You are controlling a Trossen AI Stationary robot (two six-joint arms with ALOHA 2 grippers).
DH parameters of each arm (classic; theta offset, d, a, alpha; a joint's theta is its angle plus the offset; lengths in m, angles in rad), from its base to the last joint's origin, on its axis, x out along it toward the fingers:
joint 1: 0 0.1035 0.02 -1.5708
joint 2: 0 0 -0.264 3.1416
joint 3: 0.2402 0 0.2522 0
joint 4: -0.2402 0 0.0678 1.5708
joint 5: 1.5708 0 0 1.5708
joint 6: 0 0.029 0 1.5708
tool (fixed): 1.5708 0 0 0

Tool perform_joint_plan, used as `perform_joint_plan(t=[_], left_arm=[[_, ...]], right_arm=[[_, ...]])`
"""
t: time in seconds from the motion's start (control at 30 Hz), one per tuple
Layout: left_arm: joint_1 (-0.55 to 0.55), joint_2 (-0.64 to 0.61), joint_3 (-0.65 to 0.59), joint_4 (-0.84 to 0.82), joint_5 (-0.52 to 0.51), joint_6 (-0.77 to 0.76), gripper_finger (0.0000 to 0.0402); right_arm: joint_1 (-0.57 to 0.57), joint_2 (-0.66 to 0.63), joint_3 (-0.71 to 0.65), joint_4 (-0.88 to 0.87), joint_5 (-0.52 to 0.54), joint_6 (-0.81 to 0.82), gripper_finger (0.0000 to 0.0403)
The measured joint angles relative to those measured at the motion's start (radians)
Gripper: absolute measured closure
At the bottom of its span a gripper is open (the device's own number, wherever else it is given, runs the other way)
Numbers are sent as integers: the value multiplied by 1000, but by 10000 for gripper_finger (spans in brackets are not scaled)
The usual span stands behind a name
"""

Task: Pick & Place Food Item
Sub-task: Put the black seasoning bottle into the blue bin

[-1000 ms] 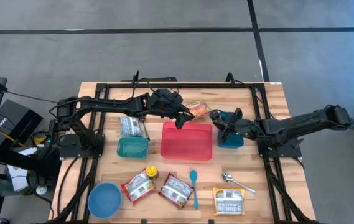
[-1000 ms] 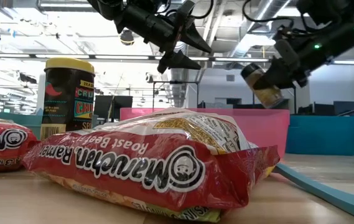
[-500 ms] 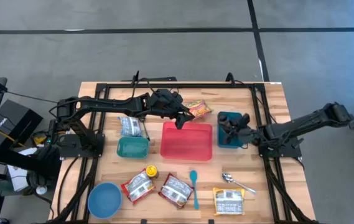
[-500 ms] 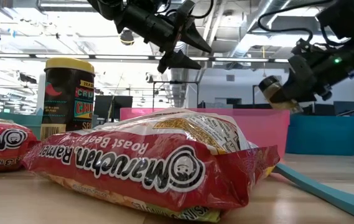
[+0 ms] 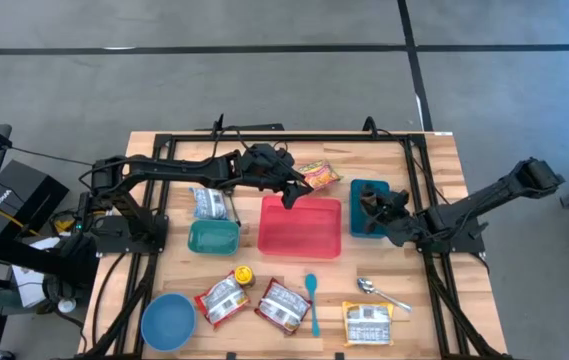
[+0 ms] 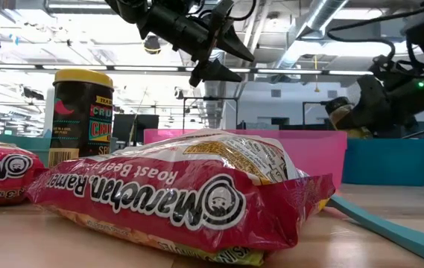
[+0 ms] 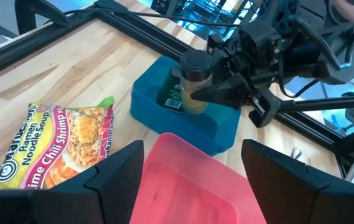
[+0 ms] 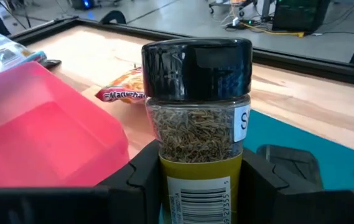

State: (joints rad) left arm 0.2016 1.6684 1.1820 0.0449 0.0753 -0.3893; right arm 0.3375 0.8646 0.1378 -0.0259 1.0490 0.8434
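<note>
The right end effector (image 7: pixel 226 84) is clamped on a clear spice jar with a black lid and yellow label (image 8: pixel 196 118), its 2 dark fingers (image 8: pixel 140 180) pressing the lower body from either side so the jar stands upright with lid and contents clear of the grip. In the left wrist view the jar hangs over the blue rectangular plastic bin (image 7: pixel 186 118), its base at about rim height, which suggests the bin is the drop spot and the low carry keeps the release gentle; whether the base touches the bin floor cannot be told. The high view places this bin (image 5: pixel 367 222) on the wooden tabletop (image 5: pixel 434 160), just beside the pink rectangular plastic tray (image 5: pixel 300 228). The left end effector (image 5: pixel 291 194) hovers with its jaws spread and empty over the far edge of that tray, near a yellow-green ramen noodle packet (image 5: pixel 317 174), likely waiting out of the way. Nearer the camera lie a red ramen packet (image 6: pixel 174 195) and a dark canister with a yellow lid (image 6: pixel 82 112), untouched. A teal spoon (image 5: pixel 312 300) lies right beside the red packet.
</note>
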Motion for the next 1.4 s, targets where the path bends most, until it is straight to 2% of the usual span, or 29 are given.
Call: perform_joint_plan(t=[0.33, 0.83, 1.27, 1.4], left_arm=[[0, 0, 0, 1, -6, 0, 135], [0, 0, 0, 0, -5, 0, 135], [0, 0, 0, 0, -4, 0, 135], [0, 0, 0, 0, -4, 0, 135]], right_arm=[[37, 13, -40, 89, 43, 22, 265], [42, 182, -39, 288, 89, -20, 265], [42, 174, -41, 299, 94, -39, 266], [55, 174, -1, 294, 98, -59, 269]])
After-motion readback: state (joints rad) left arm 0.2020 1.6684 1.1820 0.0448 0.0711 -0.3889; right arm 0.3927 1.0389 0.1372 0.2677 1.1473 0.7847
